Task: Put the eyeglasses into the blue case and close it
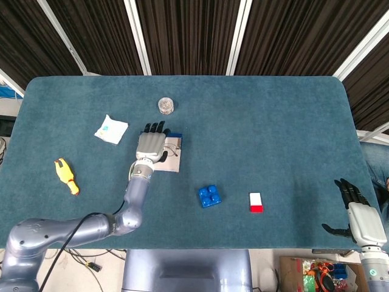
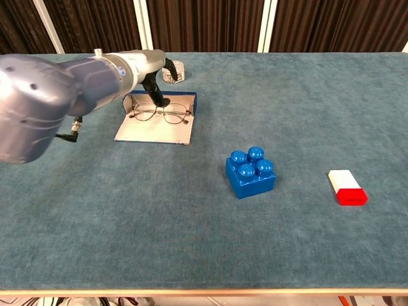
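Note:
The blue case [image 2: 194,105] lies open at the table's back left, its pale lining [image 2: 155,131] facing up. The thin-framed eyeglasses [image 2: 159,115] lie folded inside it, against the back wall. My left hand [image 2: 155,81] hovers over the case's back edge with dark fingers [image 2: 158,95] pointing down toward the frame; it holds nothing. From the head view, the left hand [image 1: 151,145] covers the case's left part, with the eyeglasses [image 1: 171,148] and case [image 1: 172,163] showing to its right. My right hand [image 1: 358,218] rests open, off the table's near right corner.
A small clear jar [image 1: 165,105] stands just behind the case. A white packet [image 1: 111,129] and a yellow-orange toy [image 1: 67,176] lie at the left. A blue studded brick [image 2: 250,171] and a red-and-white block [image 2: 347,188] sit toward the front right.

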You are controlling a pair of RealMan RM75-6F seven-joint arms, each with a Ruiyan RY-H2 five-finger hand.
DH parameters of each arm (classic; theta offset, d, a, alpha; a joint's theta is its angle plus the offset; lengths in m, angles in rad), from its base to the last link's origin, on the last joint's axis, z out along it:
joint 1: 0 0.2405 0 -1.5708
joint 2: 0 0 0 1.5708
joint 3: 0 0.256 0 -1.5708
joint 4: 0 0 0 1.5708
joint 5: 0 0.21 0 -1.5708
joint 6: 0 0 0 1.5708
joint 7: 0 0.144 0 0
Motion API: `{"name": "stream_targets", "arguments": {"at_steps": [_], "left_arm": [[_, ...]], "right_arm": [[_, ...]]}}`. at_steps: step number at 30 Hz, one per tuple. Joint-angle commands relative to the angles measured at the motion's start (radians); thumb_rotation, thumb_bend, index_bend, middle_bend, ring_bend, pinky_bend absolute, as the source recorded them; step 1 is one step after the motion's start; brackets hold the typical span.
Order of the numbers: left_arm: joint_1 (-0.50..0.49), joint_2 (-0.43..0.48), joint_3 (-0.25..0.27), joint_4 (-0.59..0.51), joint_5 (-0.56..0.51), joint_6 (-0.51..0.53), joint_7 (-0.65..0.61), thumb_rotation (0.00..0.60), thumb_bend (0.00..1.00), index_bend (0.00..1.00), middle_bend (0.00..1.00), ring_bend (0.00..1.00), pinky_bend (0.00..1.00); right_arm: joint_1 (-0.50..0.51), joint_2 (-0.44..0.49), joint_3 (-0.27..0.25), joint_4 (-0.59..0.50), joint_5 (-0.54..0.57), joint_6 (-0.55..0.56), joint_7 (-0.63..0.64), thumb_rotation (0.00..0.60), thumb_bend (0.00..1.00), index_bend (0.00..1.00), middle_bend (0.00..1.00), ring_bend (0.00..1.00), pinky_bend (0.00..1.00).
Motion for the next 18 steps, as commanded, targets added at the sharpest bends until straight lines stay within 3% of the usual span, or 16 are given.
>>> {"name": "stream_targets", "arguments": {"at_steps": [1,3,5,7,9,13,18], "left_arm": [[0.098,0.081,0.046,-0.156,0.096,0.031,-0.121,0.6,0.39,0.14,0.07,0.0,0.08],[0.131,0.112,0.059,-0.212,0.121,0.013,-0.171,0.6,0.39,0.13,0.1,0.04,0.22],[0.161,0.137,0.082,-0.253,0.163,0.0,-0.217,0.6,0.39,0.13,0.14,0.15,0.36],[0.182,0.152,0.107,-0.273,0.201,-0.018,-0.255,0.6,0.39,0.11,0.21,0.34,0.48],[0.201,0.168,0.11,-0.292,0.197,-0.06,-0.312,0.6,0.39,0.1,0.28,0.47,0.56],[0.211,0.178,0.11,-0.287,0.212,-0.097,-0.371,0.6,0.4,0.07,0.44,0.62,0.67],[0.213,0.162,0.113,-0.264,0.224,-0.083,-0.39,0.6,0.4,0.03,0.63,0.77,0.72]], "right_arm": [[0.001,-0.001,0.0,-0.002,0.005,-0.004,-0.005,0.6,0.02,0.0,0.0,0.0,0.17],[0.002,-0.002,-0.001,-0.004,0.005,-0.005,-0.011,0.6,0.02,0.0,0.0,0.0,0.17],[0.001,-0.004,-0.001,-0.005,0.004,0.0,-0.016,0.6,0.02,0.0,0.0,0.0,0.17],[0.0,-0.003,0.0,-0.005,0.007,0.001,-0.017,0.6,0.02,0.0,0.0,0.0,0.17],[0.0,-0.001,0.001,-0.007,0.016,-0.003,-0.019,0.6,0.02,0.0,0.0,0.0,0.17],[0.001,-0.001,0.0,-0.012,0.018,-0.004,-0.026,0.6,0.02,0.0,0.0,0.0,0.17],[0.001,0.0,0.001,-0.013,0.023,-0.005,-0.029,0.6,0.02,0.0,0.0,0.0,0.17]]}}
